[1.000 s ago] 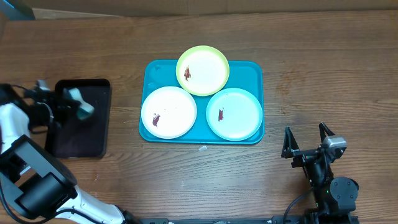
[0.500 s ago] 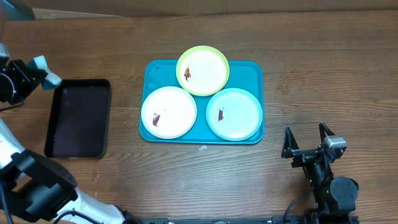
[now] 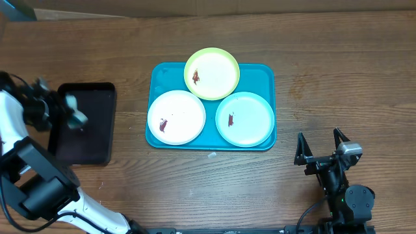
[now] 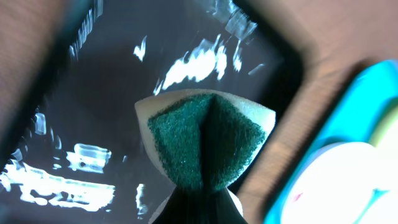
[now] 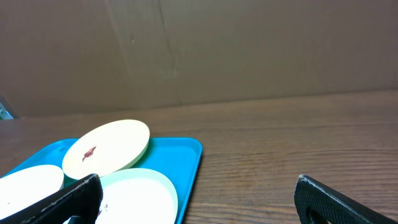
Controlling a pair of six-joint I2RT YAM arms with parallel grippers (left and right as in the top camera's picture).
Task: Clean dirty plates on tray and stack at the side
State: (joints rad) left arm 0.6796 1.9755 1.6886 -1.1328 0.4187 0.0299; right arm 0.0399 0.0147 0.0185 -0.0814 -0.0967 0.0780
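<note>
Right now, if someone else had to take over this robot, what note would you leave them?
The left gripper is shut on a sponge, above the black tray.
The right gripper is open and empty, at the table's front right.
The white plate, yellow-green plate and teal plate are on the tray, each with a dark smear.
Done: sponge in hand; nothing wiped, nothing stacked.
Left: wipe all three, then stack them beside the tray.
</note>
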